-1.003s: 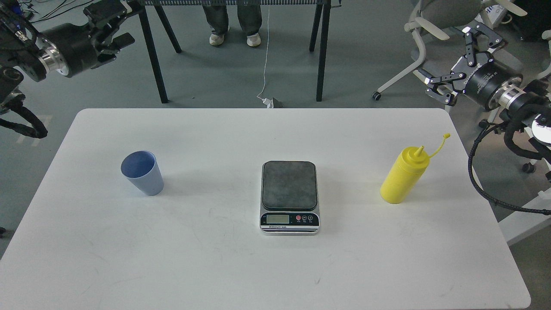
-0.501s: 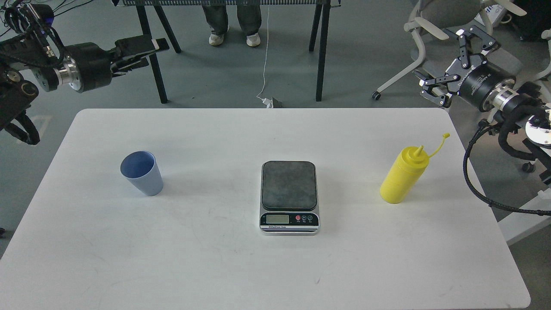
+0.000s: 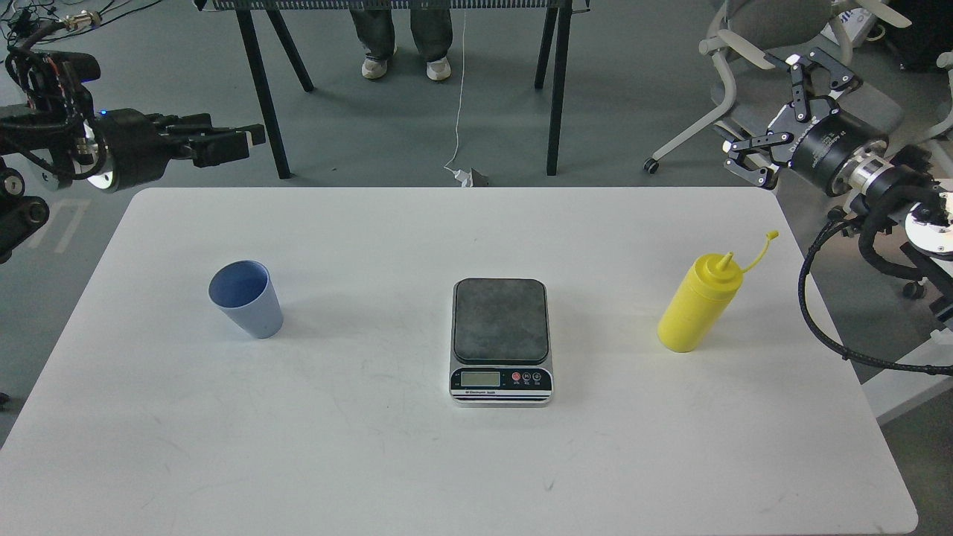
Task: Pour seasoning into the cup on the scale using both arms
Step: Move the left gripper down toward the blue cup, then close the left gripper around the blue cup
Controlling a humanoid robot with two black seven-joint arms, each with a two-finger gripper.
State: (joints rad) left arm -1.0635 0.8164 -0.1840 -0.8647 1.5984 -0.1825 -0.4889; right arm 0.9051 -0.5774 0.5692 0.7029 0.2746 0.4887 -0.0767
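Note:
The light blue cup stands upright on the left of the white table. The scale lies at the table's middle with nothing on its dark platform. The yellow seasoning bottle stands on the right, its cap hanging off on its tether. My left gripper hovers beyond the table's far left corner, well away from the cup; it is seen side-on, so its fingers cannot be told apart. My right gripper hovers beyond the far right corner, above and behind the bottle, fingers spread wide and empty.
Beyond the table's far edge are the black legs of a stand, a person's feet, a hanging white cable and an office chair. A black cable loop hangs off my right arm by the table's right edge.
My left gripper has swung down and turned side-on, now nearer the table's far left corner. My right gripper has barely moved, still open. Cup, scale and bottle have not moved.

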